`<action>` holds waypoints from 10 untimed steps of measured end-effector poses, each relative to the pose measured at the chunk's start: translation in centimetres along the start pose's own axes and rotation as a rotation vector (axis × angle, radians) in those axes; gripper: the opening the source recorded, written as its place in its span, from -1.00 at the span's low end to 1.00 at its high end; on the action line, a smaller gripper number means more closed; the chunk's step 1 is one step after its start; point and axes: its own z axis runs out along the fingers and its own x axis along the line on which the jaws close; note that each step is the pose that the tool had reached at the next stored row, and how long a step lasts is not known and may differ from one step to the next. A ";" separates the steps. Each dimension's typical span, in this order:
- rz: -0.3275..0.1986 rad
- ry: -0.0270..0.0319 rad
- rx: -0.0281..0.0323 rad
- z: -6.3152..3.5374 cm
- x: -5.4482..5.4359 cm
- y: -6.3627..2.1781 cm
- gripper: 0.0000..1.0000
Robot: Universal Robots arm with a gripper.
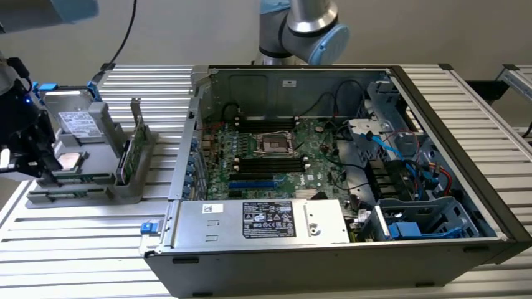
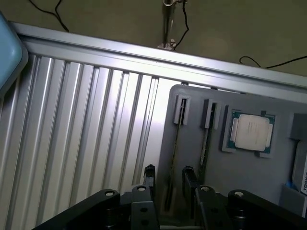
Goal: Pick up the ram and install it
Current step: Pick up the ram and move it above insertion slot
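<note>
A: Where's the ram?
B: The ram (image 2: 173,148) stands on edge in a slot of the one grey holder (image 2: 249,187), near the edge of the desk (image 2: 86,124), at the exterior view's left of the one open computer case (image 1: 332,268).
A: How many boards?
B: Two (a second board (image 2: 205,143) fills the next slot, between the ram and the single processor chip (image 2: 253,132)).
A: Your end effector?
B: My end effector (image 2: 169,176) is part open, gripping nothing; my two fingers (image 2: 149,175) flank the ram.
</note>
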 end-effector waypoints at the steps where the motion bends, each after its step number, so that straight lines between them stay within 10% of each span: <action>1: 0.000 0.0000 0.0001 0.17 0.0 -0.16 -0.27; 10: 0.000 0.0013 -0.0003 1.78 0.1 -0.63 -0.27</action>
